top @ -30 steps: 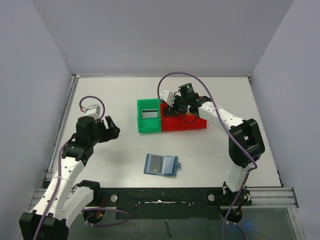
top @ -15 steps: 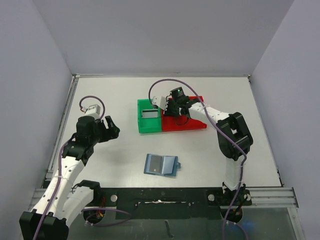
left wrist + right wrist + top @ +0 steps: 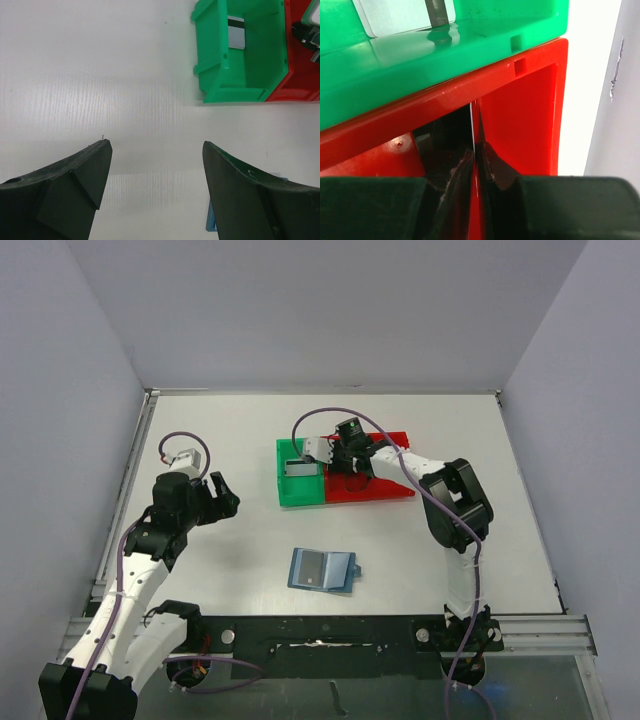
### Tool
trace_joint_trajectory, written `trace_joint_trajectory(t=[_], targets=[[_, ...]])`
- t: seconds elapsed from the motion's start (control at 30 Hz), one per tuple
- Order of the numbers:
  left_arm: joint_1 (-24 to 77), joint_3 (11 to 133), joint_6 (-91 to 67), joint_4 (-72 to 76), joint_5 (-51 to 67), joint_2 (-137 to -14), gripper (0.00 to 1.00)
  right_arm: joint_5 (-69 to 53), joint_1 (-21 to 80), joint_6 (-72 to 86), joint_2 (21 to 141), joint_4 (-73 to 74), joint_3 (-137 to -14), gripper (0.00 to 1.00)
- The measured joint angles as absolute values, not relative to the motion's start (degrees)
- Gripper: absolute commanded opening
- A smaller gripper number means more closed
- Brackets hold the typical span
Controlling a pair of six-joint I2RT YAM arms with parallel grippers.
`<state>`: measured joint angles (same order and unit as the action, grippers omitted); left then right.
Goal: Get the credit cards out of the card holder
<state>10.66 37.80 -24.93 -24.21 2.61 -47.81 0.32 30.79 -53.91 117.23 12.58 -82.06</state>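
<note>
**Overhead and wrist views of the bench (image 3: pixel 230 430).** The landmark is the green bin (image 3: pixel 298 476), which stands touching the red bin (image 3: pixel 372 483) on its right.

- **Card holder** (image 3: pixel 322 569): light blue, it lies opened flat on the bench. It sits on the near side of the green bin and well apart from it, with its small tab on the edge away from the left arm.
- **Dark grey card** (image 3: pixel 312 567): this card rests on the holder's panel, on the side below the green bin.
- **Striped card** (image 3: pixel 236 32): a pale card with a dark band lies inside the green bin, against its far wall. The right wrist view shows the same card through the bin's rim.
- **Right pincer** (image 3: pixel 474 150): it hangs just right of the green bin, inside the red bin and beside the shared wall. Its fingers (image 3: pixel 451 170) are pressed together on a thin card (image 3: pixel 472 122). That card is seen edge-on, standing upright between them.
- **Left pincer** (image 3: pixel 156 147): it is spread wide and holds nothing. It hovers over bare bench well to the left of the green bin, with its fingers pointing toward the bin. A sliver of the blue card holder shows beside its right finger in the left wrist view.
</note>
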Motion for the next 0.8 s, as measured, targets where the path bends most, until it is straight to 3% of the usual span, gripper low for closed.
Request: trace_joint_trajectory(t=[0.23, 0.8], targets=[[10.66, 37.80, -24.93, -24.21, 2.61, -48.10, 0.73, 0.14, 30.74, -54.85, 117.89, 13.50, -82.35, 0.28], [10.66, 37.80, -24.91, -24.21, 2.70, -48.99, 0.73, -3.07, 30.41, -52.40, 115.04, 16.73, -82.30, 0.36]])
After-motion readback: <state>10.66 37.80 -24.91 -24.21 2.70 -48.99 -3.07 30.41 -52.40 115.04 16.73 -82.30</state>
